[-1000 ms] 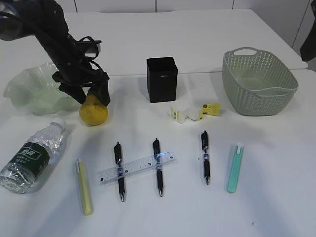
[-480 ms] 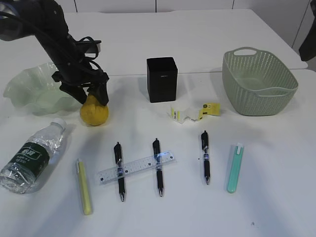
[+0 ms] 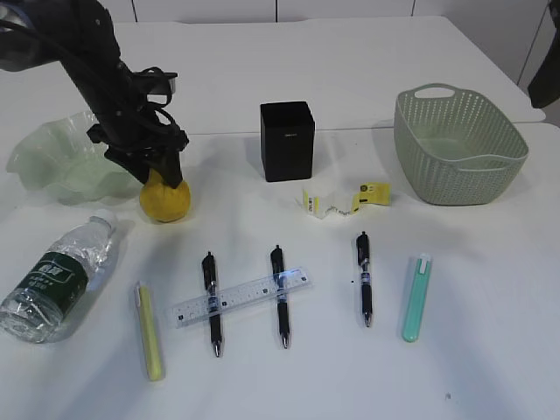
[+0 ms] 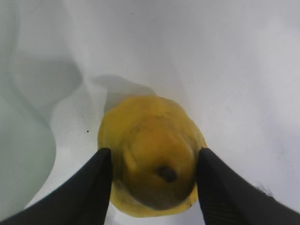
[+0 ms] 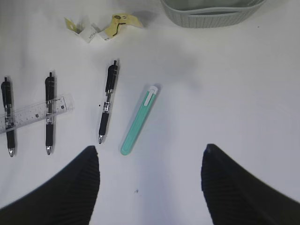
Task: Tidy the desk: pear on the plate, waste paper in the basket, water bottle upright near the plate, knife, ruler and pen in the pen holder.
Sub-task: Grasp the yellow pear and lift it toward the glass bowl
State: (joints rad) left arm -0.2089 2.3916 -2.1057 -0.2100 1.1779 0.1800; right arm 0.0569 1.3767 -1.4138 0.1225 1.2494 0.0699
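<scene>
Left end effector (image 4: pixel 152 180) down over the pear (image 3: pixel 165 200), one finger against each flank in the left wrist view, stem end facing up between them; clamped on the fruit or only just touching, hard to say, and the pear apparently not lifted, sitting on the table (image 3: pixel 490 350) at the left, just right of the plate (image 3: pixel 52 157). Biggest risk from here: a round, waxy skin squirting out sideways if gripped above its widest part, then rolling toward the water bottle (image 3: pixel 54 279) lying on its side at the near left, or off toward the pens (image 3: pixel 211 302). Also possible: too hard a squeeze bruising the flesh, or too light a hold dropping it on the way across. Short carry leftward, but the ruffled rim stands up from the table, so a low transfer could catch and shove or tip the light dish. Right end effector (image 5: pixel 150 185) spread wide and empty, hanging over the near right of the table above the teal knife (image 5: pixel 139 120), well apart from the waste paper (image 3: pixel 341 200), the basket (image 3: pixel 458 144), the ruler (image 3: pixel 241 297) and the pen holder (image 3: pixel 287 140); little chance of a clash between arms as things stand.
</scene>
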